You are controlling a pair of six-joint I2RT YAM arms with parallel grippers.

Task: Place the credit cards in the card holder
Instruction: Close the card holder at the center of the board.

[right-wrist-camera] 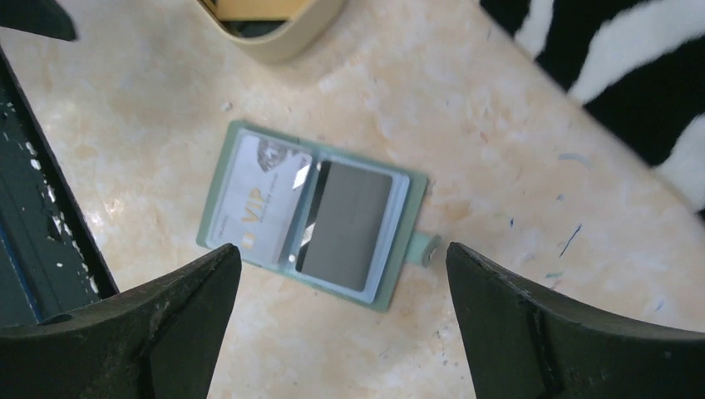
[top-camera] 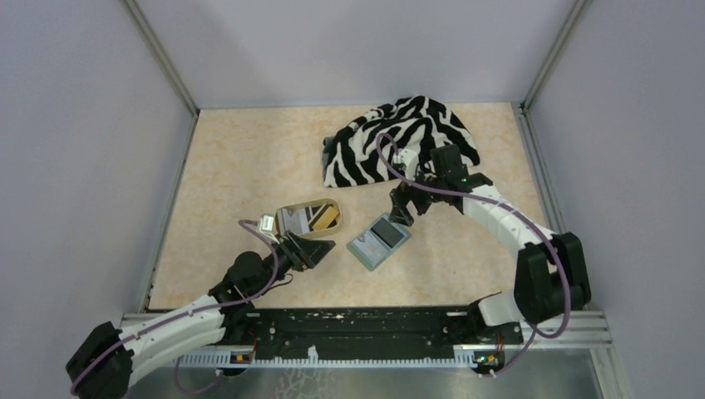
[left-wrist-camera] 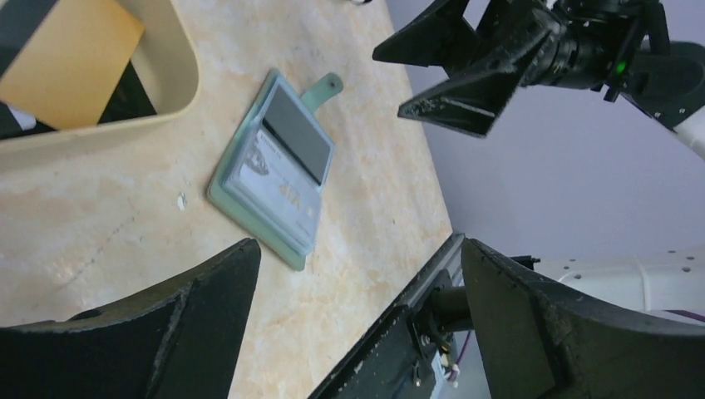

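The pale marbled surface (top-camera: 233,166) fills my overhead view. A zebra-striped cloth (top-camera: 399,141) lies bunched at its far edge, toward the far right corner. My right claw (right-wrist-camera: 342,249) hangs above the surface between the cloth and the card holder (top-camera: 379,241); its two dark fingers are spread wide with nothing between them. My left claw (left-wrist-camera: 357,249) sits low toward the near edge, left of centre, just beside the near side of the tan oval tray (left-wrist-camera: 175,83); it too is spread wide and carries nothing. The tray rests left of centre, near the card holder but not touching it. The sage-green card holder lies opened flat, slightly right of centre and nearer the near edge than the far one, its small closing tab sticking out from one side. Of the credit cards, two sit in the holder's clear pockets: a pale card marked VIP (right-wrist-camera: 253,204) in one half, a dark grey card (right-wrist-camera: 345,229) in the other. In the tray I see a yellow-orange card (left-wrist-camera: 71,62) and a dark card beside it; how many lie there in all I cannot tell.
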